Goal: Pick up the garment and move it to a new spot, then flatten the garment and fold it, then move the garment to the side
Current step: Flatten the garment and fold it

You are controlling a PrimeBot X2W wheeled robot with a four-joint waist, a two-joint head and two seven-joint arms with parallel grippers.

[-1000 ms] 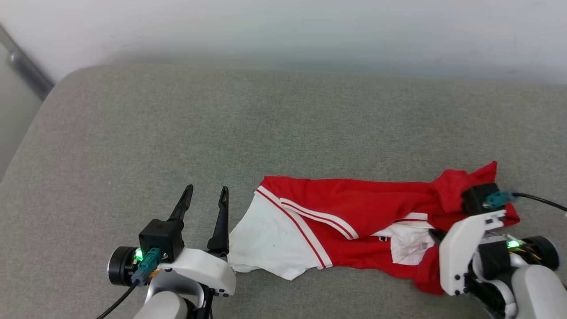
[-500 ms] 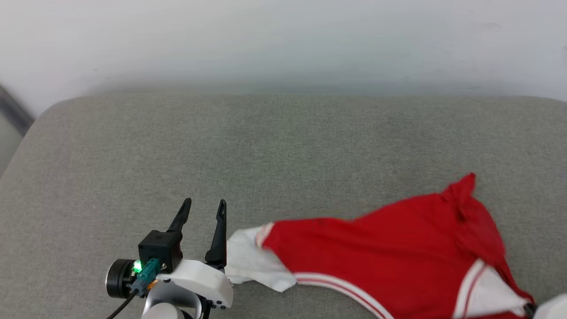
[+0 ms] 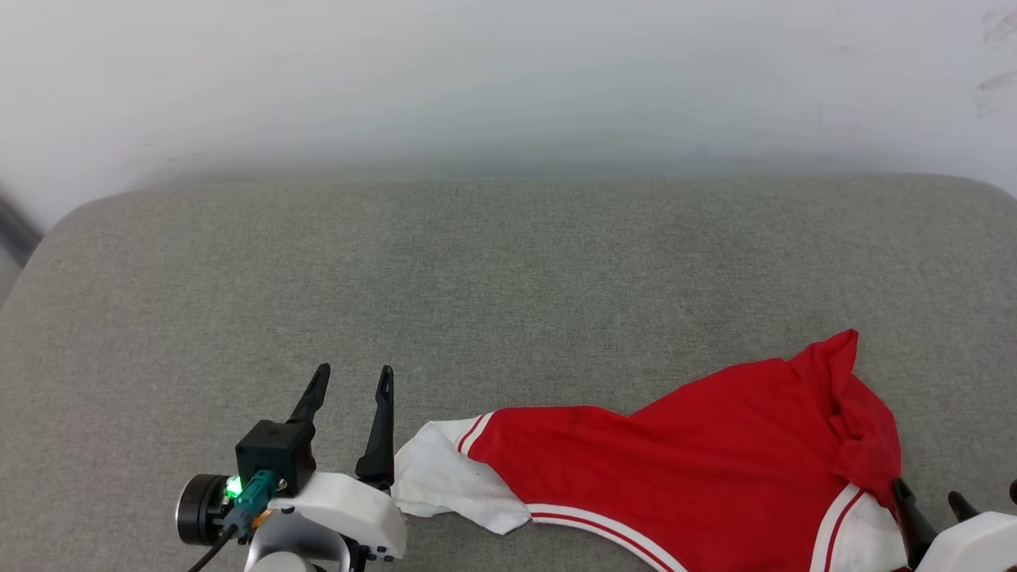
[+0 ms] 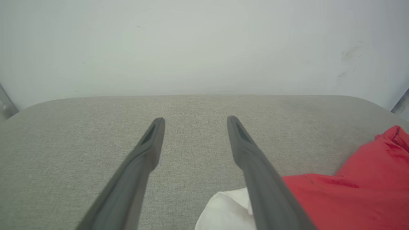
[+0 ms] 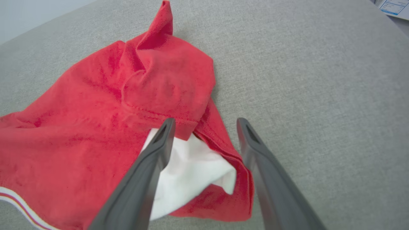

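Observation:
The garment (image 3: 691, 469), a red jersey with white, red-striped sleeves, lies rumpled on the grey padded surface (image 3: 508, 278) at the lower right. One white sleeve (image 3: 445, 485) reaches left, ending just right of my left gripper (image 3: 353, 369), which stands open and holds nothing. In the left wrist view the left gripper (image 4: 195, 118) points at bare surface, with the garment (image 4: 351, 198) beside its right finger. My right gripper (image 3: 925, 488) is open over the garment's right end. In the right wrist view the right gripper (image 5: 206, 120) straddles a white sleeve fold (image 5: 191, 169) of the garment (image 5: 96, 127) without clamping it.
A white wall (image 3: 508, 79) rises behind the surface's far edge. Bare grey surface stretches across the far side and the left. A paper (image 5: 394, 6) shows past the surface's corner in the right wrist view.
The head camera has shifted. My right gripper, shut on the garment's right end before, has opened and let it go. The garment now lies spread further right. The left gripper has stayed open.

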